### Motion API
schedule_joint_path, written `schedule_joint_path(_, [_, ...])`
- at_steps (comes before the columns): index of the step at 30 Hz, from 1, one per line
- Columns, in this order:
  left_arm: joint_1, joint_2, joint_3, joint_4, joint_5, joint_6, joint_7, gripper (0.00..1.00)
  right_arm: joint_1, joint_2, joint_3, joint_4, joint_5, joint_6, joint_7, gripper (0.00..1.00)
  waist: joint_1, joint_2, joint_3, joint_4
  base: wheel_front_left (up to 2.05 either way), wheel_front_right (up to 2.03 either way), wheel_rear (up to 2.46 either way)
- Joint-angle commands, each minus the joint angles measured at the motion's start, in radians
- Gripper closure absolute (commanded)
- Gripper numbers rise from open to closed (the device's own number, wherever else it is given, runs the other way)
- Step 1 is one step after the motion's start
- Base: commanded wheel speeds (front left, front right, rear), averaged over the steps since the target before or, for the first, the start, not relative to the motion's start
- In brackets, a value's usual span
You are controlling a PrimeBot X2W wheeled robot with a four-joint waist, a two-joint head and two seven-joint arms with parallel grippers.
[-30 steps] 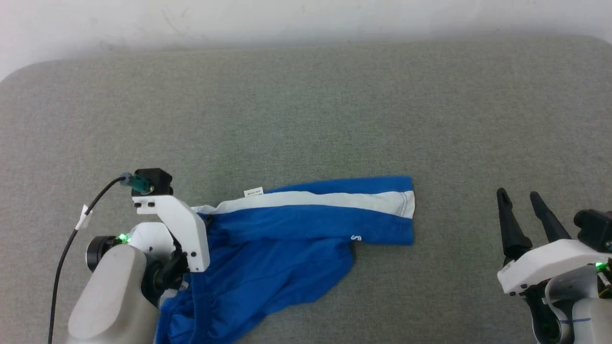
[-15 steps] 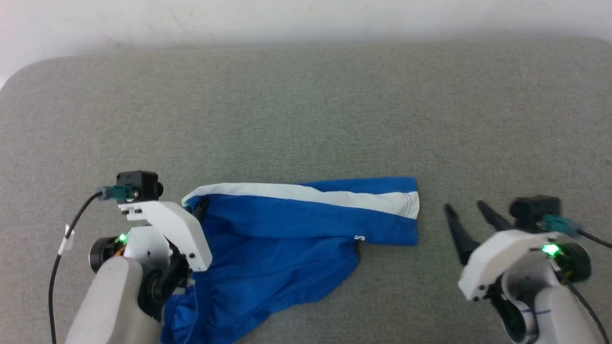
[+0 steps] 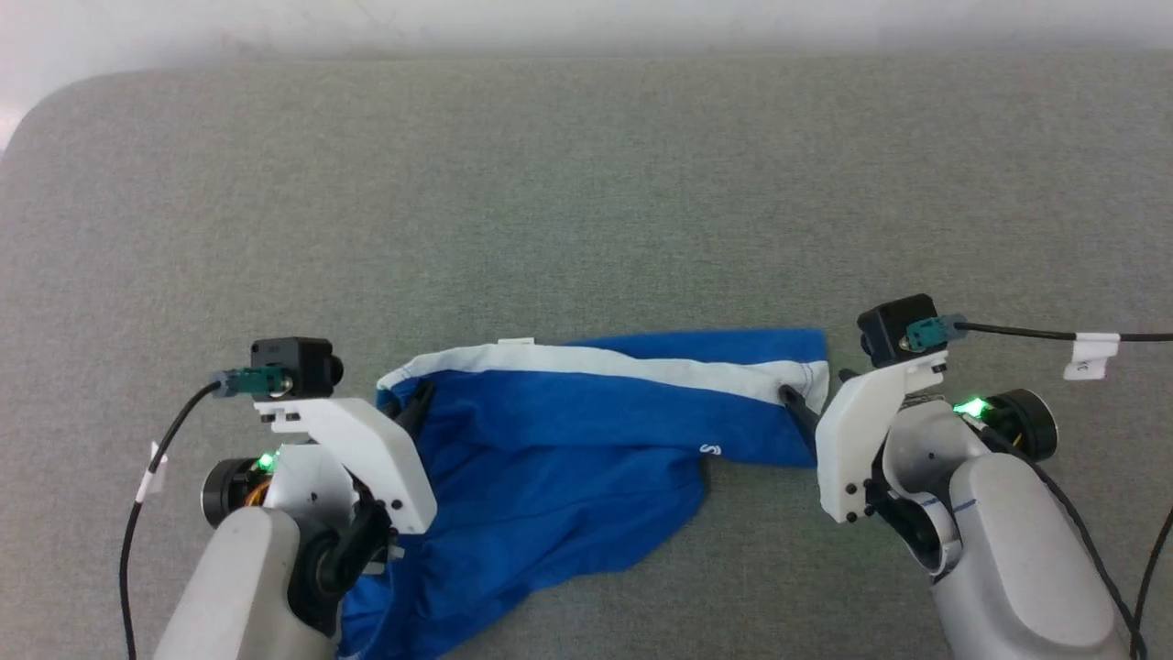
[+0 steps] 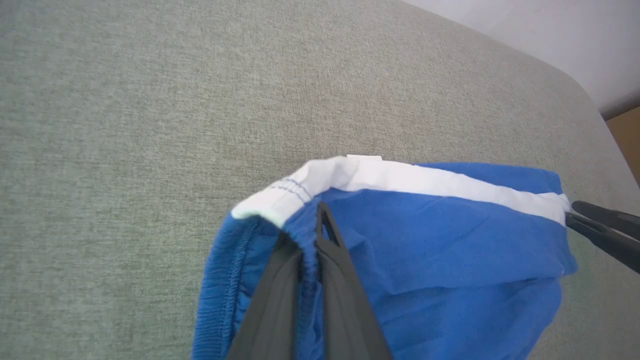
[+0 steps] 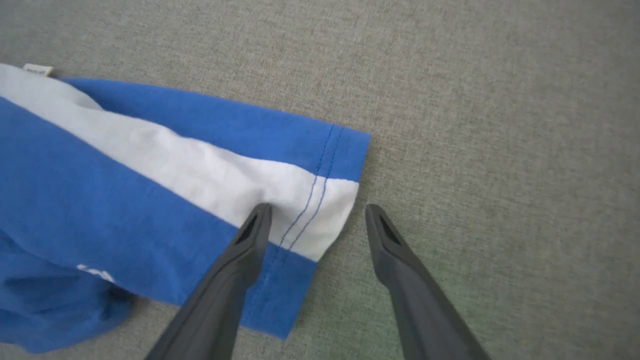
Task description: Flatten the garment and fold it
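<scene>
The left gripper (image 4: 305, 230) is pinched tight on the gathered waistband (image 4: 235, 280) of the bright blue thin-fabric shorts with a white side stripe (image 3: 568, 440), which lie toward the near edge of the grey felt-covered worktop (image 3: 586, 183). The right gripper (image 5: 318, 210) stands wide, straddling the hem corner (image 5: 330, 195). Flattening looks barely begun: the lower leg is rumpled and no fold is made.

You're looking at a grey, felt-like table (image 3: 586, 183) in the head view, its corner rounded at ten o'clock; a pale wall (image 3: 586, 18) runs along twelve o'clock beyond its far edge.
</scene>
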Motion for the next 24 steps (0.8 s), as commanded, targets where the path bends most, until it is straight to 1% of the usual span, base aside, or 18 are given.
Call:
schedule_joint_path(1, [-0.003, 0.000, -0.003, -0.003, -0.007, -0.002, 0.001, 1.00, -0.019, -0.001, 0.004, 0.017, -0.007, -0.001, -0.006, 0.00, -0.0001, -0.0001, 0.009, 0.010, 0.00, 0.00, 0.00])
schedule_joint_path(5, [-0.008, -0.002, -0.010, -0.001, -0.007, -0.005, -0.001, 1.00, -0.038, -0.001, -0.002, 0.063, -0.009, -0.001, -0.004, 0.00, -0.0001, -0.0001, 0.014, 0.018, 0.00, 0.00, 0.00])
schedule_joint_path(6, [-0.008, -0.002, -0.012, -0.001, -0.007, -0.005, -0.001, 1.00, -0.041, -0.001, -0.003, 0.071, -0.007, -0.001, -0.003, 0.24, -0.0001, -0.0001, 0.015, 0.018, 0.00, 0.00, 0.00])
schedule_joint_path(7, [-0.008, -0.002, -0.013, -0.001, -0.007, -0.005, -0.003, 1.00, -0.043, -0.001, -0.002, 0.075, -0.001, -0.001, -0.006, 0.64, -0.0001, -0.0001, 0.015, 0.019, 0.00, 0.00, 0.00])
schedule_joint_path(8, [-0.007, -0.002, -0.013, -0.001, -0.008, -0.005, -0.004, 1.00, -0.045, -0.001, 0.001, 0.078, 0.002, -0.001, -0.009, 0.95, -0.0001, -0.0001, 0.014, 0.018, 0.00, 0.00, 0.00])
schedule_joint_path(9, [-0.006, -0.001, -0.014, -0.001, -0.008, -0.005, -0.006, 1.00, -0.045, -0.001, 0.005, 0.080, 0.005, -0.001, -0.011, 1.00, -0.0001, -0.0001, 0.013, 0.017, 0.00, 0.00, 0.00])
schedule_joint_path(14, [0.000, -0.001, -0.019, -0.001, -0.008, -0.005, -0.009, 1.00, -0.037, -0.001, 0.017, 0.067, 0.019, -0.001, -0.021, 1.00, -0.0001, -0.0001, 0.000, 0.008, 0.00, 0.00, 0.00])
schedule_joint_path(18, [0.006, -0.006, -0.019, -0.014, -0.017, -0.005, -0.015, 1.00, -0.019, -0.001, 0.020, 0.022, 0.045, -0.001, -0.011, 1.00, -0.0001, -0.0001, -0.025, -0.001, 0.00, 0.00, 0.00])
schedule_joint_path(20, [0.005, -0.006, -0.011, -0.031, -0.027, -0.008, -0.021, 1.00, -0.008, -0.001, 0.022, -0.020, 0.108, -0.001, 0.008, 1.00, -0.0001, -0.0001, -0.039, -0.005, 0.00, 0.00, 0.00])
schedule_joint_path(24, [-0.037, -0.002, 0.016, -0.076, -0.070, -0.024, -0.010, 1.00, -0.016, -0.001, 0.006, -0.140, 0.313, -0.001, 0.080, 1.00, -0.0001, -0.0001, -0.057, -0.009, 0.00, 0.00, 0.00])
